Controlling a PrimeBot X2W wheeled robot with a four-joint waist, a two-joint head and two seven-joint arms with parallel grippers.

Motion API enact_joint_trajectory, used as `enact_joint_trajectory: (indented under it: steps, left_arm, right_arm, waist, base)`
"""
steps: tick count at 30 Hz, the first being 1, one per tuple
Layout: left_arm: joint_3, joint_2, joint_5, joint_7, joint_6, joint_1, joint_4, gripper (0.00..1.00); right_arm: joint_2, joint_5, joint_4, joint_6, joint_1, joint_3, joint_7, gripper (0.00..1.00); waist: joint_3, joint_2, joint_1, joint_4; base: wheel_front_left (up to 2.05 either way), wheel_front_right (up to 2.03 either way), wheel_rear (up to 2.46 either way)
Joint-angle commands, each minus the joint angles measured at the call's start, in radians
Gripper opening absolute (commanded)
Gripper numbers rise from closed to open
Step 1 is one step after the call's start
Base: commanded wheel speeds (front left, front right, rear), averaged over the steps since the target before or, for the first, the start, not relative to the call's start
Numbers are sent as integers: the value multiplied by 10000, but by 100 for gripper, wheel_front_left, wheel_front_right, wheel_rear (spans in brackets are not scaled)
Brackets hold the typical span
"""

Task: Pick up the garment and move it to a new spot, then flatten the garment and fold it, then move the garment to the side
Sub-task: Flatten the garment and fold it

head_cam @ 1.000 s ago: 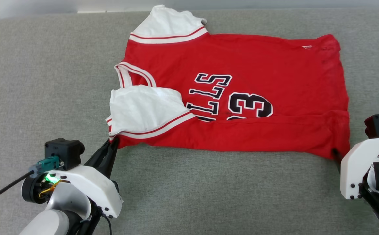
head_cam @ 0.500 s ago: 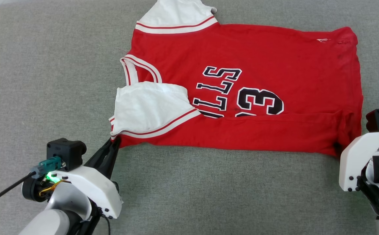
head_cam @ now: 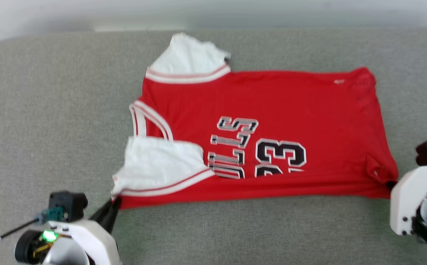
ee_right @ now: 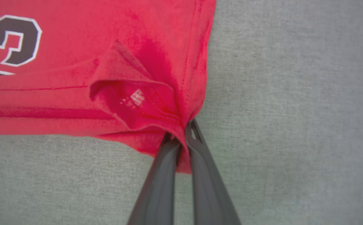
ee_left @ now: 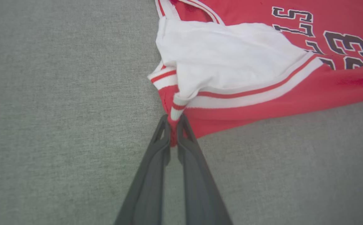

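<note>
The garment point(head_cam: 272, 106), a red jersey with white sleeves and black "23" print, lies spread on the grey cushion, its near edge folded over the print. My left gripper point(ee_left: 174, 131) is shut on the garment's near left corner point(ee_left: 173, 117), where the striped sleeve trim bunches; in the head view this gripper point(head_cam: 113, 207) sits at the lower left. My right gripper point(ee_right: 183, 134) is shut on the garment's near right hem corner point(ee_right: 169, 125), which puckers up between the fingers. From the head view that gripper point(head_cam: 391, 184) is mostly hidden behind its white housing.
Grey fabric surface point(head_cam: 51, 110) extends all round the garment, with open room to the left and in front. Its far edge meets a pale wall point(head_cam: 213, 14). A thin black-and-white cable point(head_cam: 3, 235) trails from my left wrist.
My right gripper has closed on the hem corner, which now puckers up. The head camera has tilted, so the whole scene sits lower in view. The left grip is unchanged.
</note>
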Motion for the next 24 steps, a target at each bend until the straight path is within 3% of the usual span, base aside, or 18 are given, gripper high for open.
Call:
enact_joint_trajectory:
  steps: [1, 9, 20, 21, 22, 23, 24]
  left_arm:
    - [2, 114, -44, 29, -23, 309, 3, 0]
    - [-308, 748, -111, 358, 145, 1709, -603, 0]
    - [-947, 225, -203, 327, -233, 1907, -199, 0]
    - [-1025, 169, -181, 326, -305, 1882, -26, 0]
    - [-1075, 105, -187, 290, -364, 1832, 134, 31]
    - [-1130, 79, -196, 304, -414, 1792, 299, 78]
    - [-1184, 71, -186, 329, -462, 1746, 441, 100]
  right_arm:
    - [-223, 118, -207, -13, 282, -96, 131, 0]
    - [-662, 1179, -1485, -14, 1952, -485, 1416, 0]
    - [-377, 1349, -1115, -13, 2891, -711, 1334, 0]
    - [-241, 1440, -959, -13, 2847, -761, 1286, 4]
    - [-213, 1445, -850, -11, 2790, -784, 1206, 49]
    - [-267, 1367, -747, -13, 2741, -796, 1091, 100]
    - [-326, 1273, -644, -13, 2721, -750, 972, 100]
  waist:
    - [-355, 0, 0, -153]
    - [-884, 0, 0, -225]
    - [-892, 0, 0, -251]
    - [-889, 0, 0, -257]
    - [-886, 0, 0, -254]
    - [-890, 0, 0, -246]
    - [-897, 0, 0, -237]
  base:
    - [0, 0, 0]
    - [0, 0, 0]
    - [0, 0, 0]
    - [0, 0, 0]
    - [0, 0, 0]
    - [0, 0, 0]
    - [0, 0, 0]
